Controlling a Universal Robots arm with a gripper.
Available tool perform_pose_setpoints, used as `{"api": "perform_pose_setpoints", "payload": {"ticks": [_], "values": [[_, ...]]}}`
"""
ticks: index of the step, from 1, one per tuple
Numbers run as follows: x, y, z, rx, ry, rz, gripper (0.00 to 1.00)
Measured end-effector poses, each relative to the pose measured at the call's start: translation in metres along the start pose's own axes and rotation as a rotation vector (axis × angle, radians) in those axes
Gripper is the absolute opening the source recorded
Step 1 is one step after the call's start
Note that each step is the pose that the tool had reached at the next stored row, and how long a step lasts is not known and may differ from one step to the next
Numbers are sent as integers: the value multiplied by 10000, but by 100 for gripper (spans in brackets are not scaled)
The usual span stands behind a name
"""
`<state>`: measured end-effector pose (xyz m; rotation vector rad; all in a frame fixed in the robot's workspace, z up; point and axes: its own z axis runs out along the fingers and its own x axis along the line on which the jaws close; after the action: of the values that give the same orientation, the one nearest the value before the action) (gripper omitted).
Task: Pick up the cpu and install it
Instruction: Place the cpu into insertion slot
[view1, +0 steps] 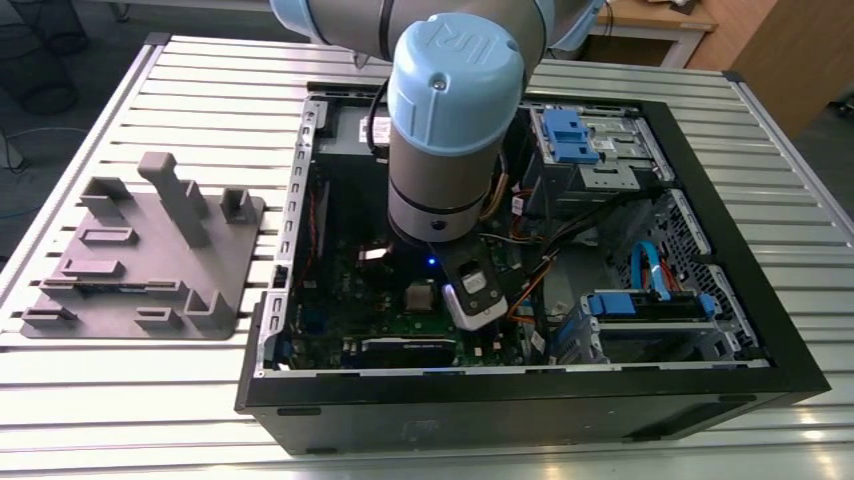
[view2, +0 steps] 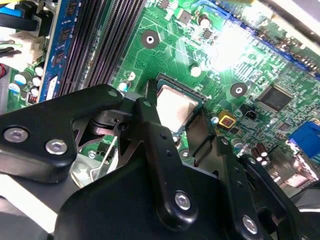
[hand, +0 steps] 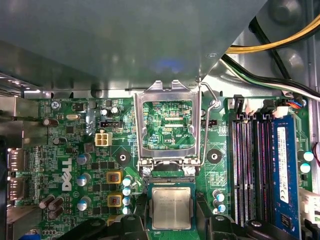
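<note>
The cpu (hand: 171, 207) lay flat in the socket (hand: 171, 180) on the green motherboard (hand: 75, 150), metal top up. The socket's steel load plate (hand: 141, 127) was swung open and upright on its far side, with the wire lever (hand: 206, 125) raised beside it. In the exterior view the arm (view1: 454, 120) reached down into the open computer case (view1: 747, 395). The board was in the half of the case toward the exterior view's left. The case lay on its side on the slatted worktop (view1: 160, 400), and the grey fixture (view1: 147, 260) sat well apart from it on that same left side. The memory slots (hand: 250, 165) ran alongside the socket, near it but not touching.

The tool (view2: 177, 112) hung low, directly over the chip. Whether it was pinching the chip's edges or had let go could not be told from these views.

The chip looked light, thin and stiff, so weight was probably no concern. Its smooth metal lid seemed likely to be slippery, and the thin dark blue-green rim offered little height to grip. The soundest hold appeared to be on 2 opposite edges of the rim, squarely and with modest force, keeping the chip level. The underside and the socket beneath were probably delicate, so any tilt or sideways scrape while seating it risked damage. With the plate not yet closed, the chip seemed placed but not clamped.
</note>
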<state>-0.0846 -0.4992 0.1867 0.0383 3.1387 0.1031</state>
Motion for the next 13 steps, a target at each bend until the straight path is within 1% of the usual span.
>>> {"api": "perform_pose_setpoints", "payload": {"ticks": [2, 13], "values": [[11, 0, 1, -5, -3, -2, 47], [15, 0, 0, -6, 0, -1, 47]]}}
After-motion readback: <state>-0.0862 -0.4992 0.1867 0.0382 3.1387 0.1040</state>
